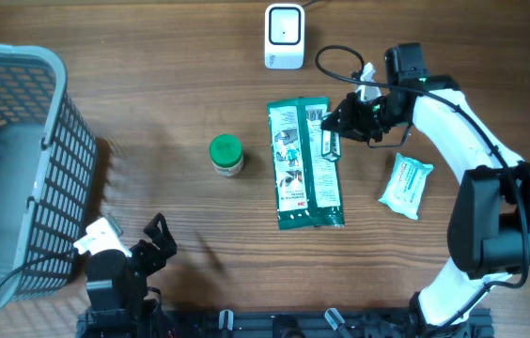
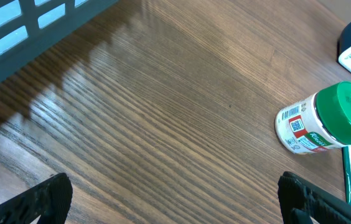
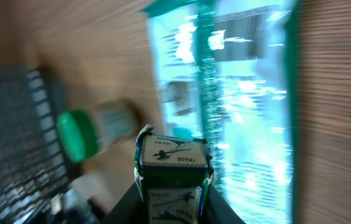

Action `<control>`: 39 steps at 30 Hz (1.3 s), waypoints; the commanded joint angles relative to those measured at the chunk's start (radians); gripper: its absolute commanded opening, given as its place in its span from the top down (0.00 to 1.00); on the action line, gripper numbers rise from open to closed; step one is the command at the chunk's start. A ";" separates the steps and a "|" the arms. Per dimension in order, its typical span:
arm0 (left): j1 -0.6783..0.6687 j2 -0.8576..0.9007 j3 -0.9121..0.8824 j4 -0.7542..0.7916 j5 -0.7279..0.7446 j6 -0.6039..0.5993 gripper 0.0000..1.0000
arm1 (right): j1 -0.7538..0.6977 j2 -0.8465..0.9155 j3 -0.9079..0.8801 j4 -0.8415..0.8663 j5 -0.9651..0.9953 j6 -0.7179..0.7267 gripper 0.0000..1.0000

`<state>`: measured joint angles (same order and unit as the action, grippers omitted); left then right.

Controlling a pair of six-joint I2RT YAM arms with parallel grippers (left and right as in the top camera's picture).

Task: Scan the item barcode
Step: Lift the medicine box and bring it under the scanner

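The wooden counter is smooth, with open room between the grey basket at the left and the flat green packet in the middle. The left hand rests wide open near the front edge. The white scanner stands at the far edge. The small carton sits between the fingers of the right hand, above the packet's far corner. Blur hides the contact, but it looks gripped. The carton is probably light, stiff and crushable, so it is best held across its flat sides.
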<state>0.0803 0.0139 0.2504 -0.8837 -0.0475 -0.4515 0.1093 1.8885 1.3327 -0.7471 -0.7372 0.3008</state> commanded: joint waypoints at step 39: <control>-0.005 -0.007 -0.004 0.000 -0.002 -0.005 0.00 | 0.395 0.406 0.373 1.244 1.364 -1.188 0.85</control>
<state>0.0803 0.0139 0.2504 -0.8837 -0.0475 -0.4515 0.4812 2.1872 1.5661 0.4828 0.5426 -0.7551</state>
